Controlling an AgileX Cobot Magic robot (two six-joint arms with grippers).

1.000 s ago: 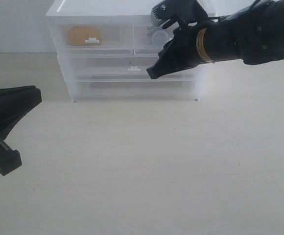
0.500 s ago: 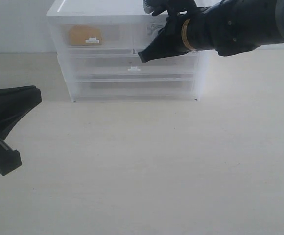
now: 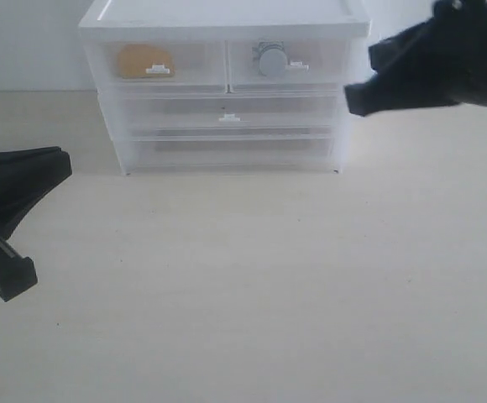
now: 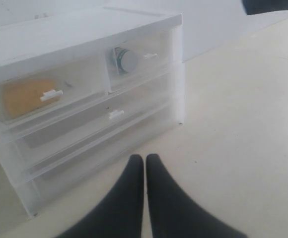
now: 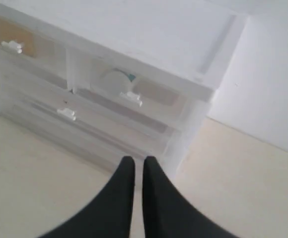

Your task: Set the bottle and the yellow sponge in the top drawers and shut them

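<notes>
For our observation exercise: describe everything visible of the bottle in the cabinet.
The bottle is small and squat, with a round white cap and a hint of teal label. It seems to lie on its side, cap facing the front, inside the shut right top drawer, blurred by translucent plastic.

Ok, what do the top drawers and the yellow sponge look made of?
The top drawers look like frosted translucent plastic: contents show blurred through the fronts. The yellow sponge looks matte, likely foam, but seen through the front its texture is unclear.
</notes>
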